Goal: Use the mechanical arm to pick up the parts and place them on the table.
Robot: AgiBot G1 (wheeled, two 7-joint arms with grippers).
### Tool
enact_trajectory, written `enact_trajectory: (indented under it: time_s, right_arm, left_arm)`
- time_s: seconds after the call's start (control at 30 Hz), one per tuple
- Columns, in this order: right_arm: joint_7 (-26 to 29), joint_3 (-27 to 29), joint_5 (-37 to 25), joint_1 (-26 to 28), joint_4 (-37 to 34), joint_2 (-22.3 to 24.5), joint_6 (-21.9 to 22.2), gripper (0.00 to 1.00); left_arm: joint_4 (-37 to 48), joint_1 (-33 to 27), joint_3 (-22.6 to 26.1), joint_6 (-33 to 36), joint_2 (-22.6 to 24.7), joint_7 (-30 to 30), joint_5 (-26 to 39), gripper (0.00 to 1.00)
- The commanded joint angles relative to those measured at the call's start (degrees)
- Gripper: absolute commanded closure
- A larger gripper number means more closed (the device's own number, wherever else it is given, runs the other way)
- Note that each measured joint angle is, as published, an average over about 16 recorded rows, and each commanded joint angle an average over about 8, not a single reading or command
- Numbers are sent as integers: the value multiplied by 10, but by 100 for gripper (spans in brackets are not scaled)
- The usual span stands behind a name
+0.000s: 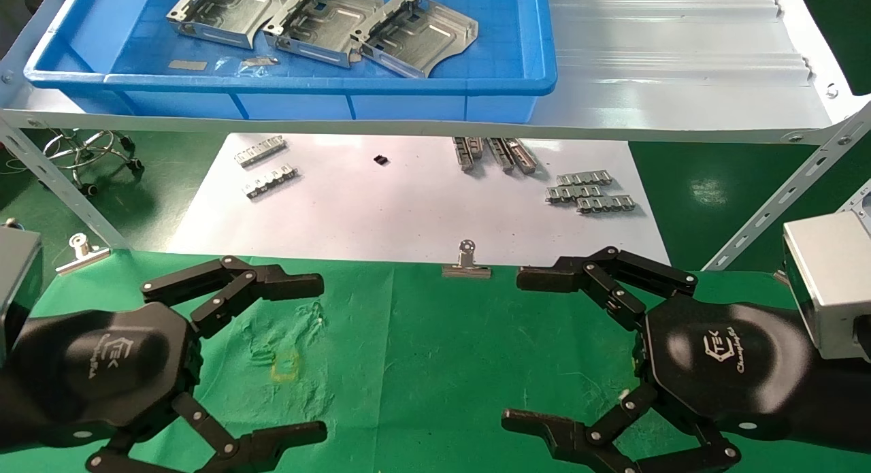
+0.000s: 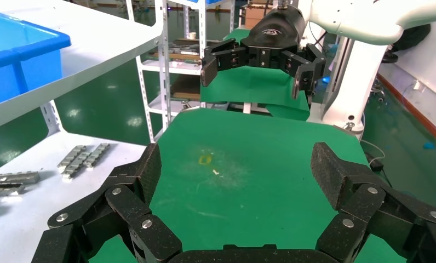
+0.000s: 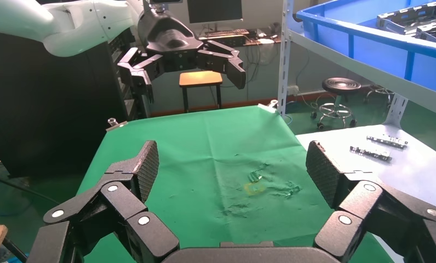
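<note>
**Both grippers empty over the table**

Left gripper and right gripper: I log each spread wide, holding nothing, facing one another above the green table. Parts: three silver plates, side by side in the blue bin on the upper shelf, well apart from both.

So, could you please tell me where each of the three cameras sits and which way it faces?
Head view: on the robot's head, looking forward and down at the green table and the blue bin of parts; left tool and right tool both show, open.
Left wrist view: on the left arm, facing across the table toward the right tool; its own fingers frame it.
Right wrist view: mirrored, facing the left tool.
Each shows a yellow mark on the table.
</note>
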Motion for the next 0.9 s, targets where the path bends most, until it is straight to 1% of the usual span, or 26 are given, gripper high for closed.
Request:
enact_trajectory:
  time_s: [0.03,0.37,0.4,0.43,0.67,0.7,0.9]
  right_arm:
    - [0,0,0,0,0,0,0,0]
    - [0,0,0,0,0,0,0,0]
    - [0,0,0,0,0,0,0,1]
    - [0,0,0,0,0,0,0,9]
    - [0,0,0,0,0,0,0,95]
    - [0,0,0,0,0,0,0,100]
    - [0,0,0,0,0,0,0,100]
  left_arm:
    - [0,0,0,0,0,0,0,0]
    - [0,0,0,0,0,0,0,0]
    - [0,0,0,0,0,0,0,0]
    - [0,0,0,0,0,0,0,0]
    - [0,0,0,0,0,0,0,0]
    - [1,0,0,-1,0,0,0,0]
    - [14,-13,-2,-24,12,1,6,0]
